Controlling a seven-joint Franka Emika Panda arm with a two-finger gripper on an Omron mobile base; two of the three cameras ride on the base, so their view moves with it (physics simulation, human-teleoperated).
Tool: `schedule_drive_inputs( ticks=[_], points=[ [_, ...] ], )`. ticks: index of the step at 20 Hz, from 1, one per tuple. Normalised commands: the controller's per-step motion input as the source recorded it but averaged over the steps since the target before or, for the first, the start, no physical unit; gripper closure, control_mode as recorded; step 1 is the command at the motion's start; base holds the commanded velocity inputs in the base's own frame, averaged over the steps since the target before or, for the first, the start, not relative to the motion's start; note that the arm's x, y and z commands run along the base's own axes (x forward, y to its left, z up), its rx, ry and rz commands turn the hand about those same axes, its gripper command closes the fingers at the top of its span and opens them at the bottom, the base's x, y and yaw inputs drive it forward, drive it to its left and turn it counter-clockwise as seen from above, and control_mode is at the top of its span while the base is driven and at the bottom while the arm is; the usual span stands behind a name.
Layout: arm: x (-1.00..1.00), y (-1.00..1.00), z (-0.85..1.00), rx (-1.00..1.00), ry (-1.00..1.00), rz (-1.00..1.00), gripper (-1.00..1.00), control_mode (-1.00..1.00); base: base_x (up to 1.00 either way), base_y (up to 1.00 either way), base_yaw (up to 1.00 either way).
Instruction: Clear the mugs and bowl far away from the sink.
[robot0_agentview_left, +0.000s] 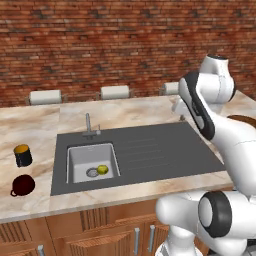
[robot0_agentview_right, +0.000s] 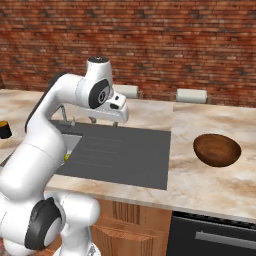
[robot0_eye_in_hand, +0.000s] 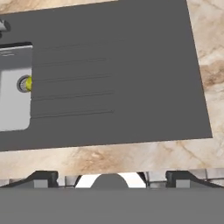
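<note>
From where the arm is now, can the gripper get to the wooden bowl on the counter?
Probably yes. The bowl sits alone on bare counter to the right of the sink, nothing stands between, and the gripper hangs open above the draining board.

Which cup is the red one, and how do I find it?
Start at the sink and look to its left on the marble counter. Two mugs stand there; the red mug is nearer the front edge, dark, rounded, unlike the straight black mug with its yellow-orange inside.

Mugs left of sink; bowl right.
</note>
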Motion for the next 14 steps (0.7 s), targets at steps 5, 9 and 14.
schedule_drive_inputs(
  ticks=[5, 9, 14],
  points=[
    [0.37, -0.59, -0.01, 0.0, 0.09, -0.05, -1.0, -1.0, 0.0, 0.0, 0.0],
    [0.92, -0.36, -0.3, -0.18, 0.47, -0.03, -1.0, -1.0, 0.0, 0.0, 0.0],
    [0.43, -0.68, -0.45, -0.09, 0.35, -0.09, -1.0, -1.0, 0.0, 0.0, 0.0]
  ],
)
